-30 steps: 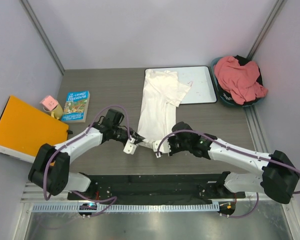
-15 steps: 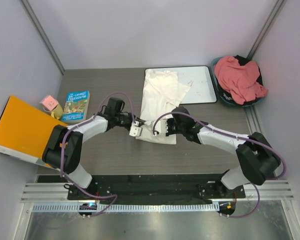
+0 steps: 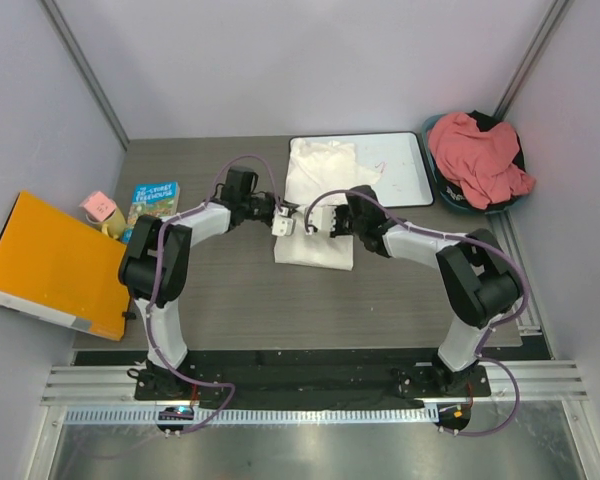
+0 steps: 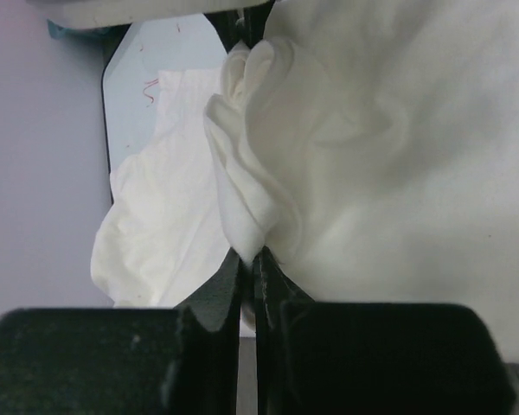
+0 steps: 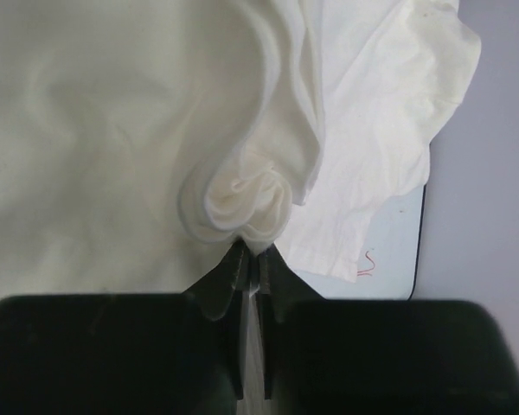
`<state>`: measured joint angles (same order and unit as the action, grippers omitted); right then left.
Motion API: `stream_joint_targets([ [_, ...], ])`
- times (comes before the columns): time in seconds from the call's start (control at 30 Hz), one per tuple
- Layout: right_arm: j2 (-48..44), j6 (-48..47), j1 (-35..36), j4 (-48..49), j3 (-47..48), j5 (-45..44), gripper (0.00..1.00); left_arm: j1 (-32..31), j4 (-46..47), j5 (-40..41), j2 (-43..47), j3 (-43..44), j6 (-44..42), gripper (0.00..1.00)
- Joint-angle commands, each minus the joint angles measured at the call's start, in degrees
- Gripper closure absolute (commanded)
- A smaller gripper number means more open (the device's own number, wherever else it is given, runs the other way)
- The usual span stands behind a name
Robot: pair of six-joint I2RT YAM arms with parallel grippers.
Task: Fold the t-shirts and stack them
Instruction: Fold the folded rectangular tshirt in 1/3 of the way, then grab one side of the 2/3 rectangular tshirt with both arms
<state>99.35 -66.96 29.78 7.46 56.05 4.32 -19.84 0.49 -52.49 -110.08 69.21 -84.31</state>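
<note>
The table point(image 3: 210, 300) is dark grey wood. The white t-shirt point(image 3: 315, 250) lies on it, right by the two pincers and a bit nearer than them. Its far part rests on the whiteboard point(image 3: 400, 170). The whiteboard lies flat on the table, just behind the right pincer point(image 3: 310, 222) and off to its right. Farther right of that pincer, at the back corner, sits a teal basket point(image 3: 448, 200) with the pink t-shirt point(image 3: 477, 155) in it. Well to the left of the left pincer point(image 3: 286, 227) lies a blue book point(image 3: 152, 212). Just past the book is a small pink box point(image 3: 99, 206). Farthest left is an orange folder point(image 3: 50, 265), at the table's edge.
</note>
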Motion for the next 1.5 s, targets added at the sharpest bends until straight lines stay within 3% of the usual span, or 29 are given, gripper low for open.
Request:
stream_joint_targets([
  [0.0, 4.17, -0.54, -1.04, 8.69, 4.85, -2.72, 0.67, 0.41, 11.79, 0.02, -3.81, 2.51, 4.41, 0.71],
  [0.03, 5.84, -0.28, -1.21, 9.66, 5.64, -6.13, 0.55, 0.5, 14.07, 0.45, -4.17, 1.81, 5.64, 0.56],
  [0.07, 6.2, 0.42, -1.74, 11.41, 5.82, -7.29, 0.4, 0.59, 19.93, 1.76, -4.44, 1.11, 8.78, 0.26],
  [0.1, 6.29, 0.86, -1.92, 12.48, 5.74, -8.09, 0.37, 0.67, 23.03, 2.39, -4.53, 0.32, 10.38, 0.15],
  [0.27, -0.44, 3.5, -2.18, 18.1, 0.82, -11.87, 0.34, 1.55, 44.29, 8.45, -2.6, -7.24, 18.21, 0.03],
  [0.4, -7.05, 4.2, -2.09, 14.35, -1.56, -12.67, 0.34, 2.69, 45.92, 9.52, 3.19, -10.23, 22.69, 0.02],
  [0.5, -13.99, 3.77, -2.27, -0.22, -2.52, -5.13, 0.34, 2.87, 38.21, 3.92, 10.31, -14.87, 19.83, 0.04],
  [0.57, -17.07, -0.18, -2.18, -15.72, -2.7, 6.09, 0.36, 2.79, 26.54, -0.31, 16.18, -16.56, 15.61, 0.06],
  [0.6, -19.78, -0.97, -2.01, -18.68, -4.44, 9.01, 0.36, 2.7, 21.01, -4.68, 18.22, -17.52, 12.45, 0.07],
  [0.63, -20.85, -5.77, -0.96, -22.46, -5.59, 10.7, 0.36, 2.35, 7.99, -5.95, 19.63, -17.62, 3.54, 0.07],
  [0.73, -22.36, -6.78, 1.94, -25.04, -10.6, 10.89, 0.34, 0.42, -10.02, -7.1, 22.54, -19.72, -11.69, 0.1],
  [0.9, -18.94, -3.18, 3.88, -25.04, -10.44, 11.94, 0.33, -2.4, -11.39, -4.12, 21.06, -24.73, -16.67, 0.09],
  [1.2, -14.36, 1.13, 6.43, -13.1, -13.33, 8.08, 0.31, -4.95, -11.66, 0.1, 13.76, -22.19, -19.66, 0.11],
  [1.47, -13.31, 1.66, 6.43, -8.34, -16.15, 7.11, 0.31, -5.13, -1.91, 4.5, 10.16, -22.1, -14.04, 0.12],
])
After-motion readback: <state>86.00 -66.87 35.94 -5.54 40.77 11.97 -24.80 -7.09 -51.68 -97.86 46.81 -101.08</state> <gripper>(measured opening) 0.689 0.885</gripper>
